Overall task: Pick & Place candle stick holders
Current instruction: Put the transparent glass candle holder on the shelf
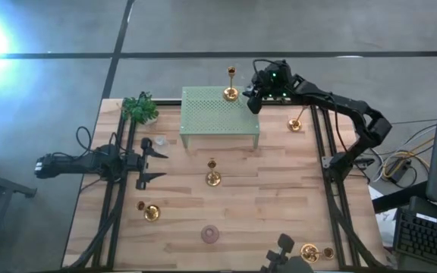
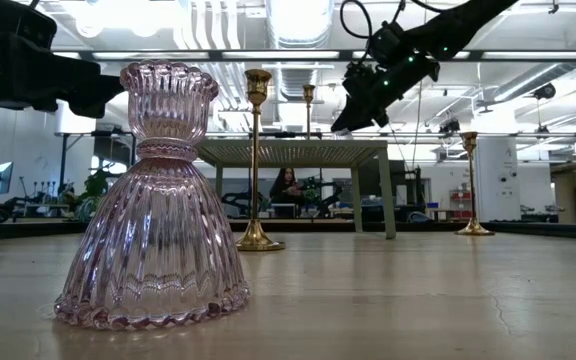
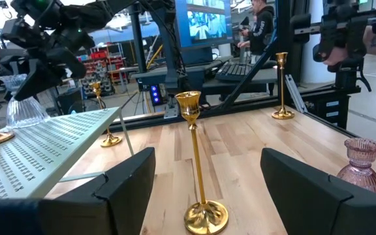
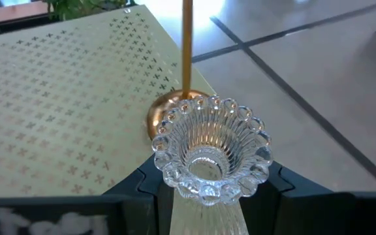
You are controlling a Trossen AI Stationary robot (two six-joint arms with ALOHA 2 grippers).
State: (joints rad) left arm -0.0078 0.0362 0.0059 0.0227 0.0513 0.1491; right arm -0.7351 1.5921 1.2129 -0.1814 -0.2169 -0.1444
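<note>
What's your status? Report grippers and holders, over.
Right gripper shut on clear glass holder, over green riser corner. Left gripper open, at table's left. Gold candlestick stands close beside the glass holder; mind it.

No text, label, brand, number or sign can be read in any of the views, except partly readable white lettering on the right gripper.
</note>
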